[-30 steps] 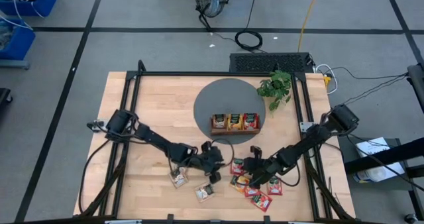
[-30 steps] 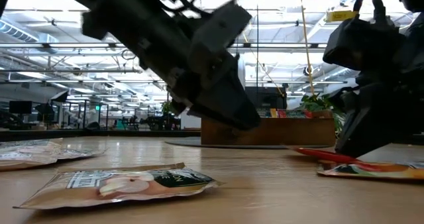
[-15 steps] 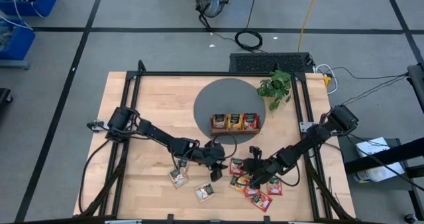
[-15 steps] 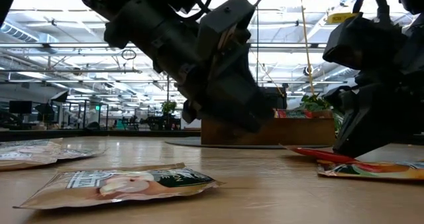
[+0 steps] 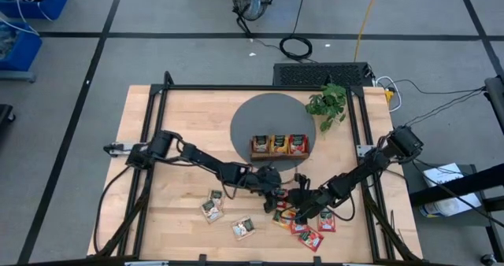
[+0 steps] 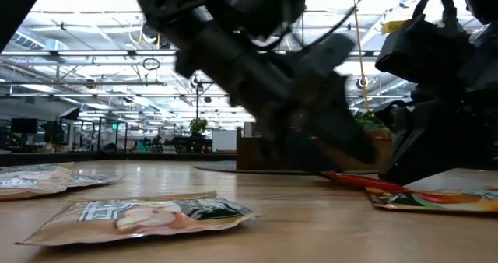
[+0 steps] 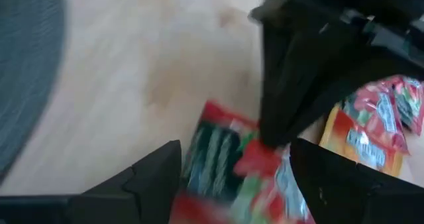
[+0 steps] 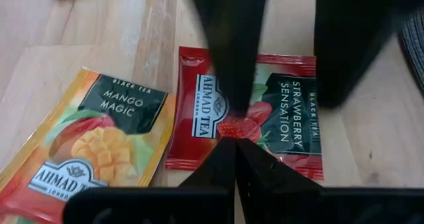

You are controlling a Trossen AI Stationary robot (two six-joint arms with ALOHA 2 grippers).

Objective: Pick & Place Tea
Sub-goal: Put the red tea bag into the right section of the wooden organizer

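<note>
From where I stand, the left gripper reaches low over the cluster of tea sachets, its fingers spread wide around a red sachet that blurs in its own camera. The right gripper sits just beside it, jaws clenched tight, tips pressed down on a strawberry sachet next to a mango sachet. Three pale sachets lie apart. The wooden tray on the grey mat holds more sachets, too small to read.
</note>
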